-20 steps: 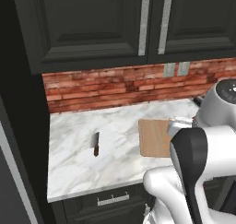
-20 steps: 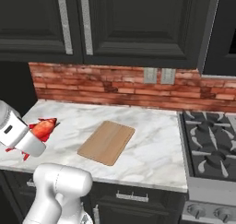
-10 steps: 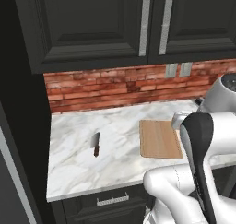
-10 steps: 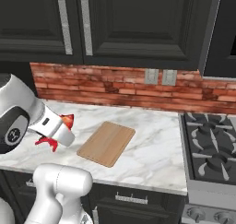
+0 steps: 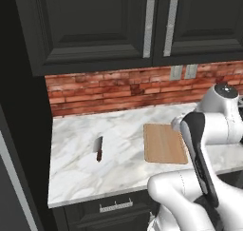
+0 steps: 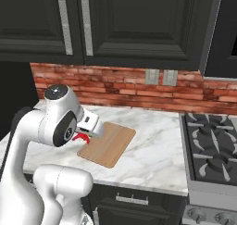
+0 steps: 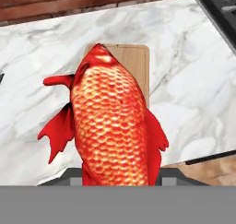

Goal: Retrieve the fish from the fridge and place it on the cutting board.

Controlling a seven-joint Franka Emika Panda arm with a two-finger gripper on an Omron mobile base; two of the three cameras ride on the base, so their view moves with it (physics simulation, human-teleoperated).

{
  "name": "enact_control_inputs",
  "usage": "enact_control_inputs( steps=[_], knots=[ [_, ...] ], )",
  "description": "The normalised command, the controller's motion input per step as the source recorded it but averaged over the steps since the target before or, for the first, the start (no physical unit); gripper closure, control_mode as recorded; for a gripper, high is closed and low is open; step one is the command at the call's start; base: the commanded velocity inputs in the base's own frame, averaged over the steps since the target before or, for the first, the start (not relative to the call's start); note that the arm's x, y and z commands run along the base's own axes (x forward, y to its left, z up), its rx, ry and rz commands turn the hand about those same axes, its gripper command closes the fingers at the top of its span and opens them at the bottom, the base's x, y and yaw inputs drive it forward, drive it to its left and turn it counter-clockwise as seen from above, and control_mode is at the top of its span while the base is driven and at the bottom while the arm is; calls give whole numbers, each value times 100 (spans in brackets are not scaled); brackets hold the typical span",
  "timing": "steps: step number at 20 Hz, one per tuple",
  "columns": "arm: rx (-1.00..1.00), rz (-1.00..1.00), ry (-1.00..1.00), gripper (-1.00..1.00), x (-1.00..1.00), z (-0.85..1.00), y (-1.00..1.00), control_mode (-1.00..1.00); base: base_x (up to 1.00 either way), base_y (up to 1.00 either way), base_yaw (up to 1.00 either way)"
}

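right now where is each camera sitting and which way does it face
Left base view: behind the arm's left, looking forward and down at the marble counter, knife and cutting board; white arm at lower right.
Right base view: behind the arm's right, facing the same counter and stove; arm at lower left.
Hand view: on the hand, looking down along the gripper past the fish.
All three show the cutting board.

red-orange scaled fish [image 7: 113, 121]; light-tan wooden cutting board [image 5: 163, 144]; white grey-veined marble counter [image 5: 85, 173]
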Motion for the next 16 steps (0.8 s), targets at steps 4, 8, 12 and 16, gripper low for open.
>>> enact_control_inputs(
  steps=[4, 8, 12, 16],
  knots=[
    [0, 5, 10, 100, 100, -74, 0, -100, 0, 0, 0],
    [-2, 1, 12, 100, 94, -65, 0, -100, 0, 0, 0],
    [-7, 0, 9, 100, 77, -47, 0, -100, 0, 0, 0],
    [-3, 0, 2, 100, 61, -35, -3, -100, 0, 0, 0]
  ],
)
